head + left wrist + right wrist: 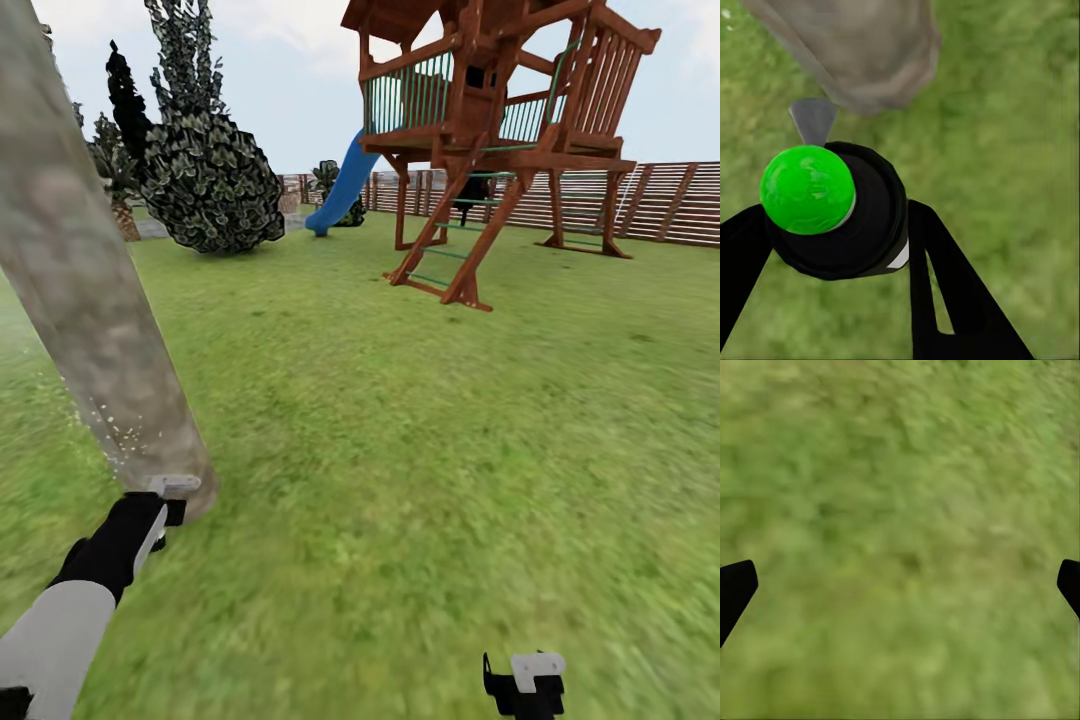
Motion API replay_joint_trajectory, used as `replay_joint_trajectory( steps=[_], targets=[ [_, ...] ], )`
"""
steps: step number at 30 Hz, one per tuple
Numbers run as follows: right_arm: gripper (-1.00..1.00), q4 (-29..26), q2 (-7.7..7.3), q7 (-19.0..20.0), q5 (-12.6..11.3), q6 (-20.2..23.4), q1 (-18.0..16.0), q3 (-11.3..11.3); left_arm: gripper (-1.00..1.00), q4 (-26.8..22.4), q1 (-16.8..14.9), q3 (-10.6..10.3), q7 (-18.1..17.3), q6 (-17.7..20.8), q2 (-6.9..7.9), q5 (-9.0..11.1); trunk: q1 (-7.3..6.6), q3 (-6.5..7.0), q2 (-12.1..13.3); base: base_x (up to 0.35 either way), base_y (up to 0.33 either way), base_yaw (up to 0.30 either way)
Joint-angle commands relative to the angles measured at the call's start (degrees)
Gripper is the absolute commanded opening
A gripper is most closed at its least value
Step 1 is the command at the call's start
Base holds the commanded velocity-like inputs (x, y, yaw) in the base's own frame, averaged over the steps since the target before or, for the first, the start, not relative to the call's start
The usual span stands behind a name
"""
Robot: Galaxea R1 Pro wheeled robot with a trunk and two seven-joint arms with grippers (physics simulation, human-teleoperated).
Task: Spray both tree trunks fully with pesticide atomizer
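The left gripper is clamping the atomizer low against the trunk to spray its base, while the right gripper is hanging wide open.

Even, bright daylight under a pale hazy sky; shadows are faint. The lawn looks smeared and soft, blurriest in both wrist views.

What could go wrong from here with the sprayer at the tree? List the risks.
1. The left gripper holds the sprayer low, at the foot of the trunk; specks show only near the base, so the upper bark may stay uncovered.
2. The nozzle sits very near the bark and could bump it.
3. The right gripper hangs open over grass, so it could not help if the sprayer slips.
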Motion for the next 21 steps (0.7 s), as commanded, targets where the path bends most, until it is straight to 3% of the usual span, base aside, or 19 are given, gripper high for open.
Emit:
replay_joint_trajectory(
  steps=[1, 4, 6, 8, 10, 12, 14, 19, 21],
  targets=[
    [1.0, 0.0, 0.0, 0.0, -0.01, 0.0, 0.0, 0.0, -1.0, 0.23, -0.02, 0.1, 0.03, -0.18, -0.38, -0.66, 0.0, 0.0, 0.0, 0.151, -0.002, 0.0],
    [1.0, 0.0, 0.0, 0.0, -0.01, 0.0, 0.0, 0.0, -1.0, 2.74, -0.02, 0.68, -0.1, -0.59, 0.5, -0.65, 0.0, 0.0, 0.0, 0.046, -0.001, 0.0],
    [1.0, 0.0, 0.0, 0.0, -0.05, 0.0, 0.0, 0.0, -1.0, 6.14, -0.02, 0.9, -0.14, -5.87, 2.04, -0.44, 0.0, 0.0, 0.0, 0.008, 0.0, 0.041],
    [1.0, 0.0, 0.0, 0.0, -0.01, 0.01, 0.0, 0.0, -1.0, 9.52, -0.02, 1.02, 0.01, -10.88, 2.56, -0.45, 0.0, 0.0, 0.0, 0.002, 0.0, 0.209],
    [1.0, 0.0, 0.0, 0.0, 0.02, 0.0, 0.0, 0.0, -1.0, 10.33, -0.02, 0.99, 0.09, -12.21, 2.34, -0.23, 0.0, 0.0, 0.0, 0.0, 0.0, 0.26],
    [1.0, 0.0, 0.0, 0.0, 0.01, 0.0, 0.0, 0.0, -1.0, 10.77, -0.02, 1.0, 0.14, -14.58, 0.64, 0.43, 0.0, 0.0, 0.0, 0.099, 0.0, 0.276],
    [1.0, 0.0, 0.0, 0.0, 0.02, 0.0, 0.0, 0.0, -1.0, 11.22, -0.02, 1.09, 0.27, -16.26, -0.01, 0.45, 0.0, 0.0, 0.0, 0.275, 0.0, 0.277],
    [1.0, 0.0, 0.0, 0.02, 0.03, 0.0, 0.0, 0.0, -1.0, 13.37, -0.02, 1.28, 3.22, -17.05, 0.2, 0.46, 0.0, 0.0, 0.0, 0.331, 0.062, 0.092],
    [1.0, 0.0, 0.0, 0.06, 0.03, 0.0, 0.0, 0.0, -1.0, 16.93, -0.02, 3.66, 3.38, -17.57, 0.8, 0.42, 0.0, 0.0, 0.0, 0.338, 0.102, 0.005]
  ],
)
